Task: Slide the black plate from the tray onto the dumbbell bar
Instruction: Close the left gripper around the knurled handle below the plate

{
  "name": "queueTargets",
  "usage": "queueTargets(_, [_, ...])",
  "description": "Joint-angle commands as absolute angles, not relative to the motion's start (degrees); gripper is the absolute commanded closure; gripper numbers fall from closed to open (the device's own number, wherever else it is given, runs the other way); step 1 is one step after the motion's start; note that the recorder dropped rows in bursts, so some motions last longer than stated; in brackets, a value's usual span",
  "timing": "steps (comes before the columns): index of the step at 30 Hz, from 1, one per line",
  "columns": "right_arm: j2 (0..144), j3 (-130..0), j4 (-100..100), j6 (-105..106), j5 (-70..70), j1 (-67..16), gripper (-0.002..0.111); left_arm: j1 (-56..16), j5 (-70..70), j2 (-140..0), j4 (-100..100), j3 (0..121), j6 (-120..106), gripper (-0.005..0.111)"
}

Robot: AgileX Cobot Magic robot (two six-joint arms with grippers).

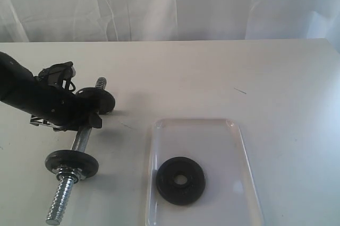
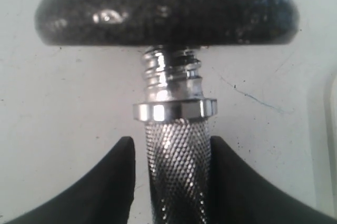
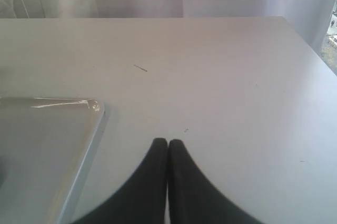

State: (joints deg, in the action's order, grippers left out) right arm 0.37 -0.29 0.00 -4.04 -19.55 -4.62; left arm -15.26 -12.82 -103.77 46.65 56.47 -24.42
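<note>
Plainly, the black plate (image 1: pixel 180 180) is a flat round disc, matte and faintly grainy, with a thick rounded rim and a small hole at its centre. It lies flat in the tray (image 1: pixel 212 144), toward the near end and closer to its left side; that one disc is all the tray holds. The tray is clear glossy plastic, rectangular with rounded corners and a shallow raised rim that catches the light, and the pale tabletop (image 1: pixel 276 88) shows through its floor.

Left of the tray and apart from it, the dumbbell bar (image 1: pixel 79 140) lies slantwise on the tabletop. It is bright chrome, with coarse screw thread at both ends and a diamond-knurled middle. A near disc (image 1: pixel 71 163) and a far disc (image 1: pixel 101 100), both black and round, sit on it. The left wrist view shows a notched chrome collar (image 2: pixel 174 110) between knurl and thread.

The left claw (image 2: pixel 171 145) stands open astride the knurled middle. Its smooth black fingers (image 2: pixel 100 197) flank the bar, one with a sliver of tabletop showing beside the chrome, the other right against it. The right claw (image 3: pixel 168 142) is closed tight on nothing, over bare tabletop near a tray corner.

A white curtain (image 1: pixel 159 3) hangs behind in soft folds.
</note>
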Motion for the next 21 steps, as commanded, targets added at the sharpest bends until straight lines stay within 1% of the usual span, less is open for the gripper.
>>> queueTargets(1, [0.0,0.0,-0.5,-4.3,-19.2,-4.7,0.108,-15.6,-13.5,-104.2,47.4,56.8,-25.3,0.059])
queueTargets(18, [0.0,0.0,-0.5,-4.3,-19.2,-4.7,0.108,-15.6,-11.7,-105.6,47.8,56.8,-25.7,0.059])
queueTargets(20, [0.0,0.0,-0.5,-4.3,-19.2,-4.7,0.108,-15.6,-11.8,-105.6,47.8,56.8,-25.7,0.063])
queueTargets(21, [0.0,0.0,-0.5,-4.3,-19.2,-4.7,0.108,-15.6,-11.8,-105.6,47.8,56.8,-25.7,0.07])
